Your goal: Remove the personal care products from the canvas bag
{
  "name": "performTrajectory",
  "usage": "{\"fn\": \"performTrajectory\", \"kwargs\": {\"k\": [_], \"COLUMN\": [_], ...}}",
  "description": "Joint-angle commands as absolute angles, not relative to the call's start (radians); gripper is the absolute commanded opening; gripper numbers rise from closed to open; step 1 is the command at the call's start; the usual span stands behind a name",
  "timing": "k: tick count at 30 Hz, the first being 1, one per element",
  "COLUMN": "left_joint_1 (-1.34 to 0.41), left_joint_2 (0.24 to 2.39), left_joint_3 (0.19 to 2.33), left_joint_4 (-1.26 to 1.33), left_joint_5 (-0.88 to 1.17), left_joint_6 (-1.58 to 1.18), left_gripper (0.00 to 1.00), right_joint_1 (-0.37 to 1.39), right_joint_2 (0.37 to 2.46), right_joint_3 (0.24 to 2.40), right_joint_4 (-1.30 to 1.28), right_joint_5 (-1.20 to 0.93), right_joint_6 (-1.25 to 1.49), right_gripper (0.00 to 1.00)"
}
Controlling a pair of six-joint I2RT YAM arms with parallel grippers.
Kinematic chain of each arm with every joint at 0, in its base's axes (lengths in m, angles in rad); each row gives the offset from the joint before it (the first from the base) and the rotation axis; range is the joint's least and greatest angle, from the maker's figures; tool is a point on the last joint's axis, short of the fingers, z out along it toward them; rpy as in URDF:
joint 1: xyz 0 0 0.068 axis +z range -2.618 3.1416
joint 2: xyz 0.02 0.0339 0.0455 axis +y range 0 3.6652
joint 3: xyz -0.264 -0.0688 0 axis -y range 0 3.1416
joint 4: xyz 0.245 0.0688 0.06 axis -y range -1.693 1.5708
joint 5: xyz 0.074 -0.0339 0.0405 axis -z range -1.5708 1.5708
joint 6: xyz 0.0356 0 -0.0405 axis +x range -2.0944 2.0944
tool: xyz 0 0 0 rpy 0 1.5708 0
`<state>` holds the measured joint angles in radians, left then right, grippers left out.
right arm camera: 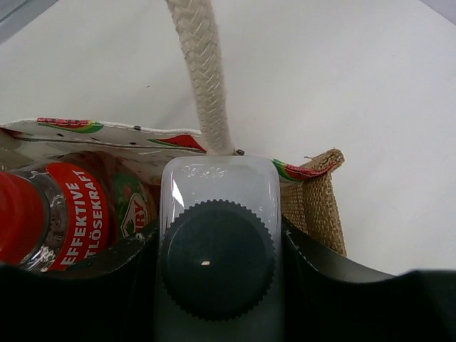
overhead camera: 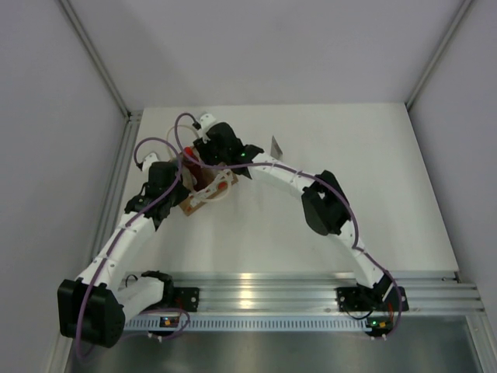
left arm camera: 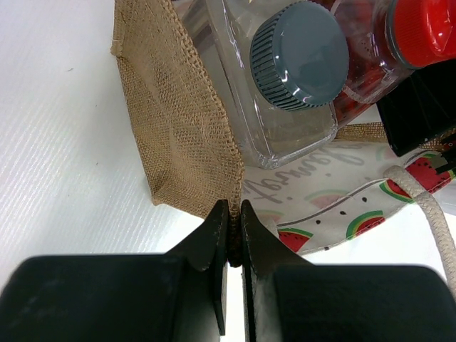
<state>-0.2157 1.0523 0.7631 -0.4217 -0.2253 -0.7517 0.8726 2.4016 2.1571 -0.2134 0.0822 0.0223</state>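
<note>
The left claw (left arm camera: 229, 235) is pinched shut on the rim of the bag (left arm camera: 178, 135). The right claw (right arm camera: 217, 249) grips the grey-capped bottle (right arm camera: 217, 185) by its sides, inside the bag's mouth beside the red bottle (right arm camera: 78, 214). The smooth bottle may slip. It may also catch the rope handle (right arm camera: 203, 71) just behind it and drag the bag along if the thin pinch gives.

The tan woven canvas bag (left arm camera: 178, 128) has a white panel (left arm camera: 335, 206) printed with watermelon slices and grey script, and a white rope handle (right arm camera: 203, 71). In the bag's open mouth, a clear squarish bottle (left arm camera: 299, 53) with a grey ribbed cap sits against the woven wall. A red bottle (right arm camera: 78, 214) with a red cap sits just beside it.
</note>
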Motion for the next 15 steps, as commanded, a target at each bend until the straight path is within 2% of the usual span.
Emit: {"fn": "performTrajectory", "kwargs": {"k": [1, 15], "left_joint_1": [-0.218, -0.218], "left_joint_2": [1.063, 1.069], "left_joint_3": [0.781, 0.784], "left_joint_4": [-0.425, -0.423], "left_joint_5": [-0.183, -0.193], "left_joint_6": [-0.746, -0.746], "left_gripper": [0.0, 0.0], "right_joint_1": [0.879, 0.899], "right_joint_2": [2.355, 2.22], "right_joint_3": [2.079, 1.967], "right_joint_4": [-0.108, 0.032], "right_joint_5": [0.127, 0.104], "right_joint_6": [0.04, 0.057], "right_gripper": [0.0, 0.0]}}
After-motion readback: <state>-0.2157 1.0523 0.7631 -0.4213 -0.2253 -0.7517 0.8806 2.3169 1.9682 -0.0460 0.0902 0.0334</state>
